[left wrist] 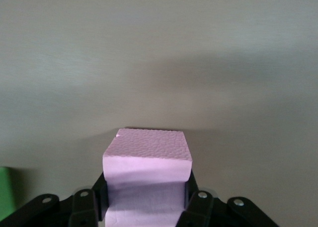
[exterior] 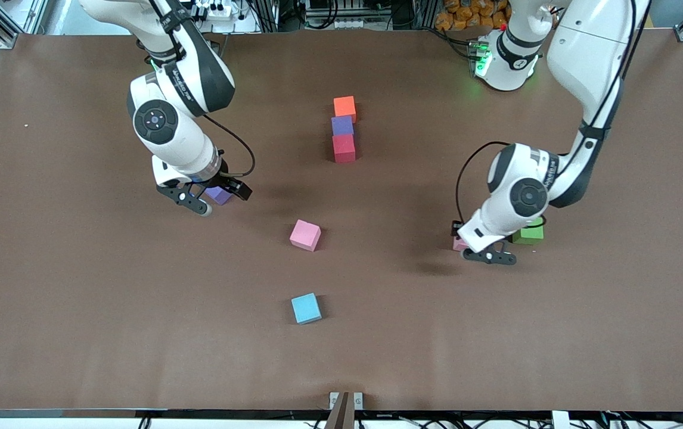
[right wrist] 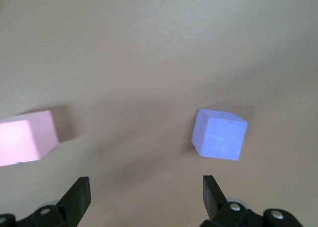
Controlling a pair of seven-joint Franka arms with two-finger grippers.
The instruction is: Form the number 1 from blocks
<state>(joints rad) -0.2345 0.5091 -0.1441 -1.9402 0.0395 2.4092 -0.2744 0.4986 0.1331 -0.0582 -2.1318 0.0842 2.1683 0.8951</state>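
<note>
In mid-table an orange block (exterior: 344, 107), a purple block (exterior: 342, 126) and a red block (exterior: 344, 148) form a line, with orange farthest from the front camera. A pink block (exterior: 305, 235) and a blue block (exterior: 306, 308) lie apart, nearer the camera. My left gripper (exterior: 487, 252) is shut on a second pink block (left wrist: 147, 160), low over the table beside a green block (exterior: 529, 233). My right gripper (right wrist: 144, 187) hangs open over a second purple block (right wrist: 218, 135) at the right arm's end; nothing is between its fingers.
The brown table (exterior: 79, 298) stretches wide around the blocks. In the left wrist view the green block (left wrist: 4, 192) shows at the picture's edge. In the right wrist view the loose pink block (right wrist: 27, 137) lies off to one side.
</note>
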